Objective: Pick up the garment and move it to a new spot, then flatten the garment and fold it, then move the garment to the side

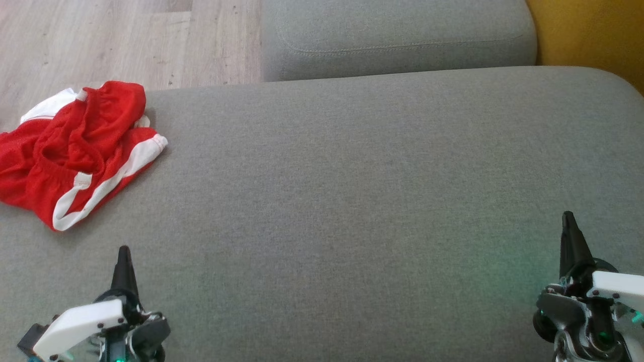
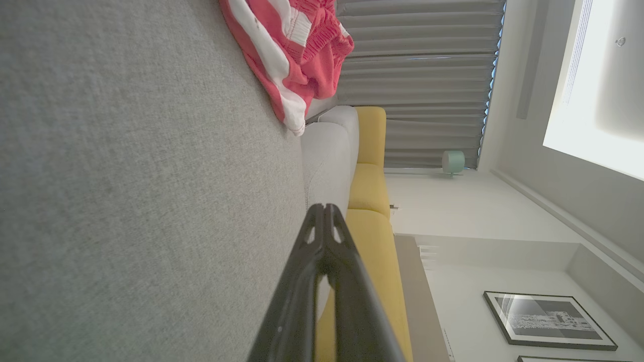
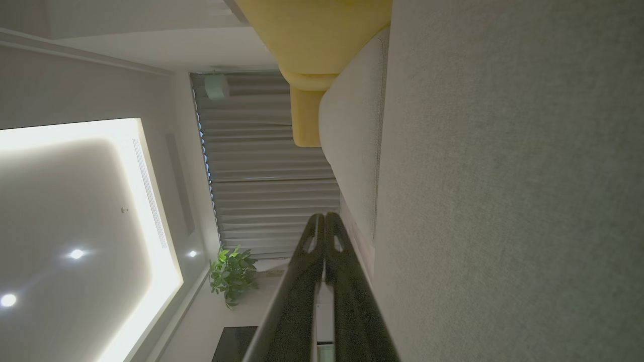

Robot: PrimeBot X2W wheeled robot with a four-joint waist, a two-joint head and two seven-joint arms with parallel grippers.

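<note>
Garment (image 1: pixel 75 151) is bunched at the cushion's (image 1: pixel 352 176) far-left edge, white stripe running diagonally. It lies near the left gripper (image 1: pixel 123 250), ahead and slightly left of it (fingers pressed together, empty). Right gripper (image 1: pixel 568 216), also pressed together on nothing, sits well apart across the cushion, so left arm looks the natural pick

Head downward; wrists sideways along cushion (image 1: pixel 352 201)

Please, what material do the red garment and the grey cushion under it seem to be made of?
Garment: probably a light synthetic sports mesh, red with white stripes. A fine pitted texture shows, and it lies in soft crumples with little shine. Cushion: woven upholstery fabric, grey and matte, with a fine speckled weave and no gloss. The exact fibre cannot be told.
</note>
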